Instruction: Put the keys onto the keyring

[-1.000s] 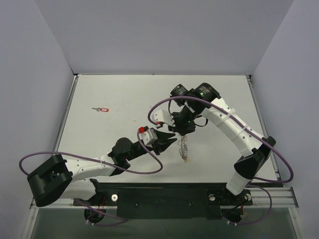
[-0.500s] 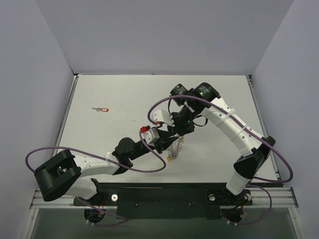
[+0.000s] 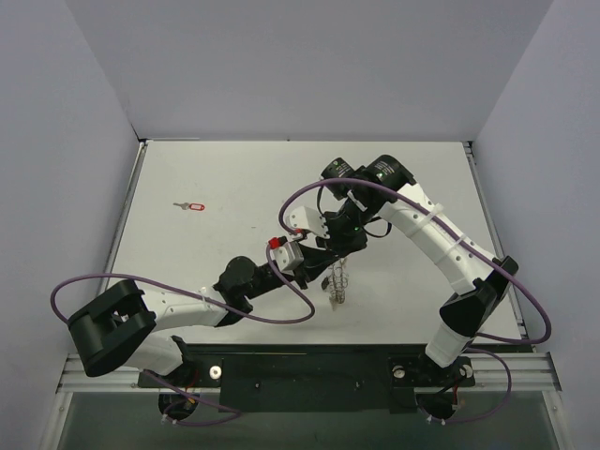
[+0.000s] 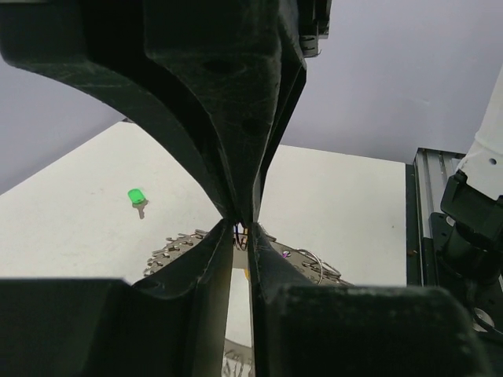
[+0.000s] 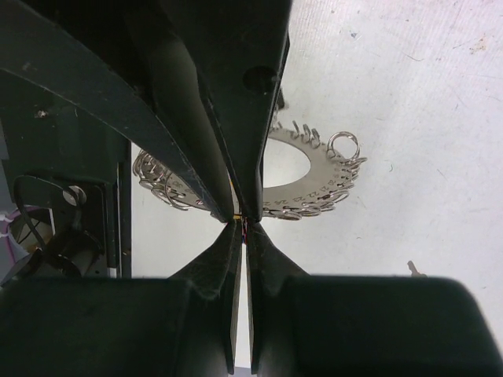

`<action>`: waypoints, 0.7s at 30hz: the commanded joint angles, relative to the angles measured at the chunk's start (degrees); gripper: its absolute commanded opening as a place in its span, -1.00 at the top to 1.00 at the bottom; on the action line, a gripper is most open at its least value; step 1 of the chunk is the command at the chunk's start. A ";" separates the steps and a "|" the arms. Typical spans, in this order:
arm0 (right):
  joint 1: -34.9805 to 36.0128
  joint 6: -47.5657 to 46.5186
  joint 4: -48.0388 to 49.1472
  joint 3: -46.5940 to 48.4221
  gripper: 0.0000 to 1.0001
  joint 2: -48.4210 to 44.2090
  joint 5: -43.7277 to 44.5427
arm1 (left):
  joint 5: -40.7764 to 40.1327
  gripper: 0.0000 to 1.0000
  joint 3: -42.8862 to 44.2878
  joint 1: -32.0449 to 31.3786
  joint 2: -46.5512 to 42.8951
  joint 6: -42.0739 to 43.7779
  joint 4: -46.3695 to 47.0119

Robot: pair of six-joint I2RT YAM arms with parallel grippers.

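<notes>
Silver keyring (image 5: 314, 188) has its rim pinched in the tightly shut right claw (image 5: 243, 221). The left claw (image 4: 240, 228), just beside the keyring, is almost closed; I cannot tell what it holds. A red key (image 3: 194, 205) lies on the surface (image 3: 187, 262), far from the keyring.

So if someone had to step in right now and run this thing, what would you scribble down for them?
The right gripper is shut, pinching the keyring, which hangs below it over the table.
The left gripper has its fingers nearly together at the ring's rim; what they pinch is unclear.
Done: an orange-headed key seems to hang at the ring's low end.
Left: the red key lies far off on the table, and the green key lies loose too. Both must go on the ring.
</notes>
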 commanded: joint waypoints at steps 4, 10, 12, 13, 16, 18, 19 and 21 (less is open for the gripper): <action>-0.37 -0.30 -14.49 2.05 1.00 -1.92 -2.20 | 4.03 0.72 4.40 -0.07 0.36 1.33 -2.93; -0.72 -0.39 -14.49 2.05 1.00 -2.18 -2.73 | 5.70 1.00 5.36 0.02 0.36 1.69 -5.92; -1.16 -0.30 -14.49 2.14 1.00 -2.36 -3.25 | 5.88 1.00 5.02 0.02 -0.16 1.86 -6.18; -1.25 -0.22 -14.49 2.14 1.00 -2.45 -3.35 | 5.27 1.00 4.40 0.02 -0.60 1.60 -5.31; -2.56 -0.22 -14.41 2.23 0.89 -2.88 -4.66 | 1.59 1.00 2.91 0.11 -2.10 0.37 -3.64; -3.70 -0.48 -14.58 2.31 0.75 -3.24 -6.33 | 0.09 1.00 1.94 0.37 -3.24 -1.56 -2.15; -4.23 -0.65 -14.50 2.23 0.68 -3.76 -7.64 | -0.27 1.00 1.24 0.54 -3.76 -3.39 -0.57; -5.81 -1.09 -14.49 2.31 0.61 -4.55 -9.75 | -1.59 1.00 -0.60 0.98 -4.03 -6.04 4.42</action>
